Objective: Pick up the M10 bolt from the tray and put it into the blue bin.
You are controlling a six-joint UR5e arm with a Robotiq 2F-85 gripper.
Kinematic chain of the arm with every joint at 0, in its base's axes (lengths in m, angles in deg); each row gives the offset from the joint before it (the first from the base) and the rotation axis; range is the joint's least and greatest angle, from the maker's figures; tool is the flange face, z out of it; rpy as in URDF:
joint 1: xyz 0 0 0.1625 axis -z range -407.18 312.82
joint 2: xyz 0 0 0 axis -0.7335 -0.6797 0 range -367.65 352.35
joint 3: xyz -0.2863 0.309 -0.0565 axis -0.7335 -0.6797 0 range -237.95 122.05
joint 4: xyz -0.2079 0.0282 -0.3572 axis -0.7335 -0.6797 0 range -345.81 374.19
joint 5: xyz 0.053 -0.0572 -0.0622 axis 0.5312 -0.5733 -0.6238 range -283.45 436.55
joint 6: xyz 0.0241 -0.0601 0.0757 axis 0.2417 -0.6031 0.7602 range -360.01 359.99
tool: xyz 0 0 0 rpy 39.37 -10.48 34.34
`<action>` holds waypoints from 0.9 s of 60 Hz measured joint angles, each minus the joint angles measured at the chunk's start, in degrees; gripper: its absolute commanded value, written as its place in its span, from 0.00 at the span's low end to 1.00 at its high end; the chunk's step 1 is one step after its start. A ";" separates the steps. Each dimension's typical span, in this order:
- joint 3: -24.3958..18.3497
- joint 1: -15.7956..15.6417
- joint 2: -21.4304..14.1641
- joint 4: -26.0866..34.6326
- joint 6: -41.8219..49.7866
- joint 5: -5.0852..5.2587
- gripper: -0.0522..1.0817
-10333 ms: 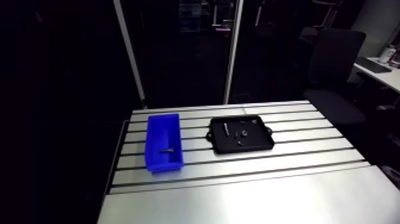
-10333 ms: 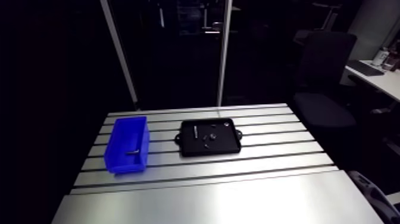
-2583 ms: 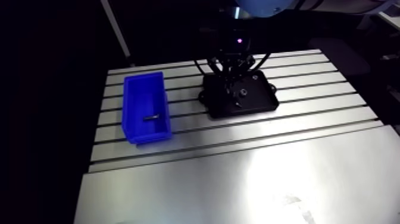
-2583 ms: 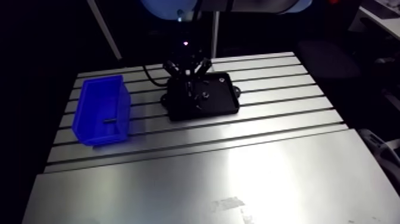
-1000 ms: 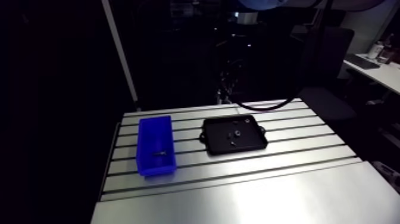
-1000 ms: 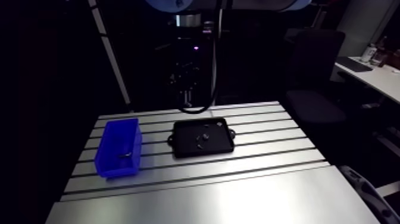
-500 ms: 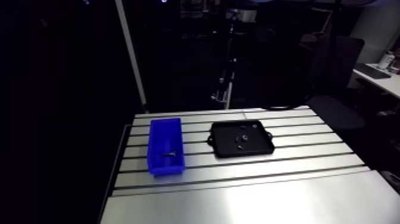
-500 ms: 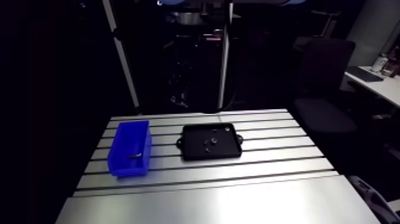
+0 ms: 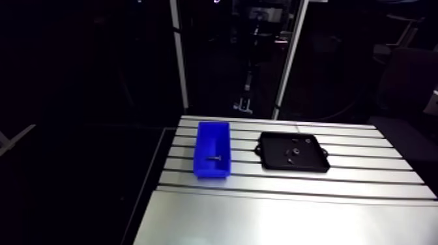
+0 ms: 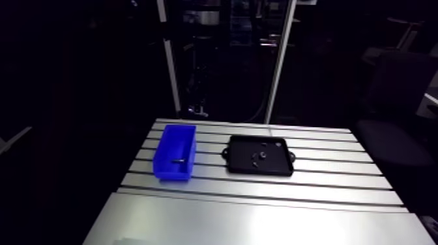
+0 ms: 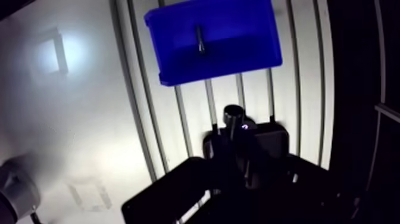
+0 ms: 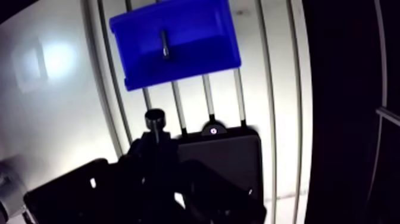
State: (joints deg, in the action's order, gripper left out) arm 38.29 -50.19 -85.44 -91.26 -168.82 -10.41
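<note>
Dark bolt (image 12: 156, 122), head toward blue bin (image 12: 208, 42)

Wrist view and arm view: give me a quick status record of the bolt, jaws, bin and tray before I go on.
jaws: shut on the M10 bolt, whose head points toward the bin
blue bin: on the table ahead of the jaws; another bolt lies inside
tray: beside the bin, not touching it; small parts in it
placement: not yet done, the M10 bolt is short of the bin
</note>
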 measured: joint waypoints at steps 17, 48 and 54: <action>0.10 -4.44 1.36 -0.48 -2.41 -1.50 0.98; 0.03 -6.55 6.60 -3.46 -3.64 -2.74 0.98; 0.01 -6.94 7.82 -4.31 -3.53 -2.87 0.98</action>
State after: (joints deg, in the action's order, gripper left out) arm 38.29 -57.13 -77.62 -95.56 -172.34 -13.27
